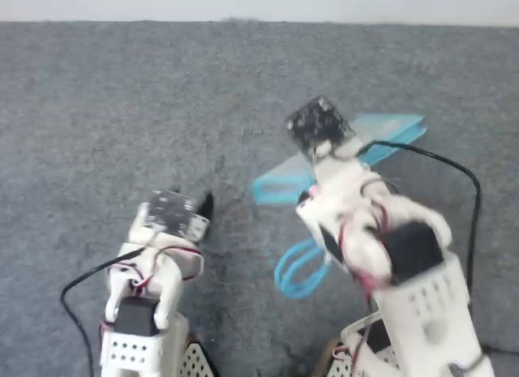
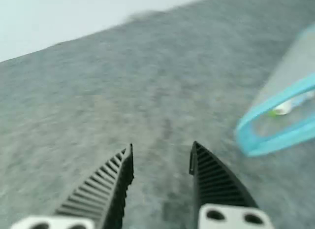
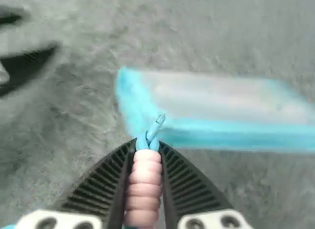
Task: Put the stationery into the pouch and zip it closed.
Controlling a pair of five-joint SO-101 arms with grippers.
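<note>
Our right jaws clamp a pink ribbed pull (image 3: 145, 182) beside the blue-edged pouch (image 3: 216, 111); inside we see a white-green item (image 2: 281, 109); our left jaws gape, lower left.

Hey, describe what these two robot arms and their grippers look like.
The left arm and right arm are white plastic shells around black motors, with red and white wires, a black cable and a dark circuit board at the wrist. The left gripper and right gripper have black ribbed tapered fingers on white bases with round holes.
</note>
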